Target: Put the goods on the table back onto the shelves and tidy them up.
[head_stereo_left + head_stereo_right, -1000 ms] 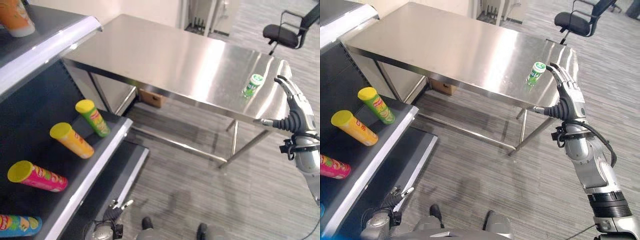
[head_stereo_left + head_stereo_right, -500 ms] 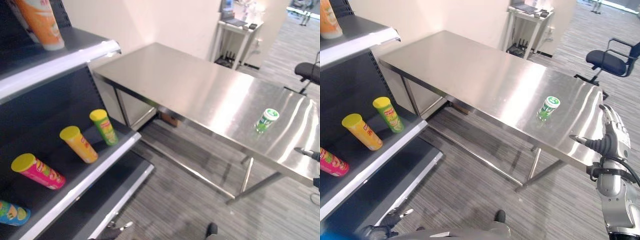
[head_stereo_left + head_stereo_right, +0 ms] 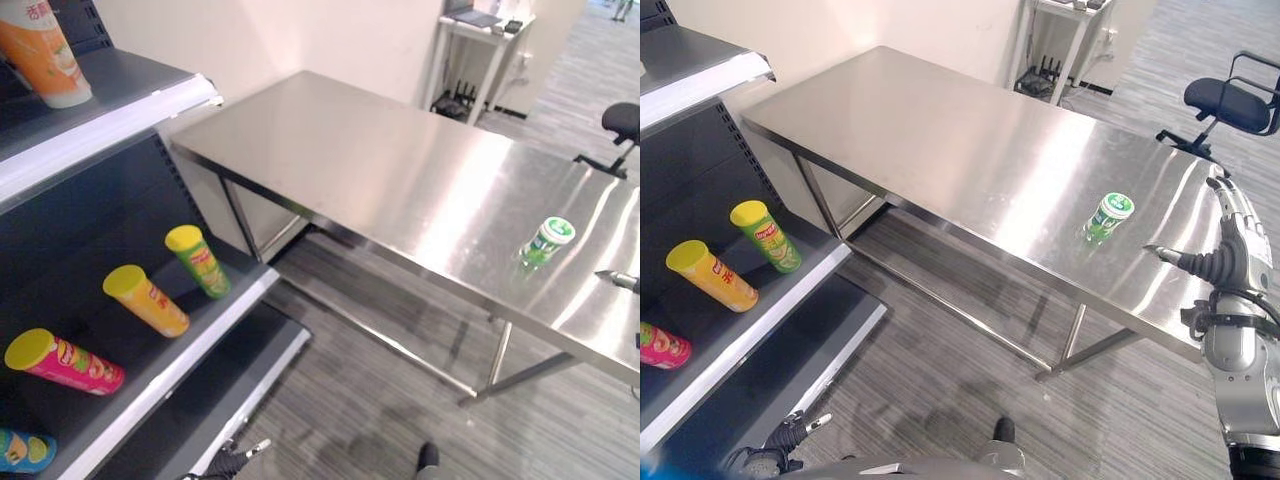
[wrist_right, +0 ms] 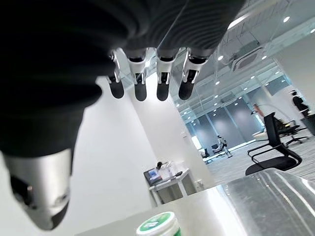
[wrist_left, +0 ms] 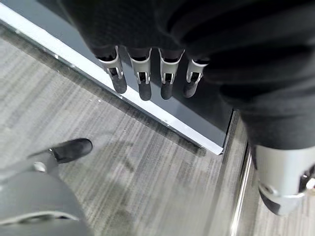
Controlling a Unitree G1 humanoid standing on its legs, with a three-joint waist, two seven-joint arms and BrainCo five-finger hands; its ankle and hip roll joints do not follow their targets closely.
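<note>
Four canisters [image 3: 147, 300] on shelf [image 3: 190, 345]

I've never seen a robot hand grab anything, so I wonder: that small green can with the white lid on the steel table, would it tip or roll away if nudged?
The green can stands upright and looks wide for its height, so a light nudge would more likely slide it than topple it. If it did topple, being round, it would probably then roll on the smooth steel table. The right hand, open, is beside it.
</note>
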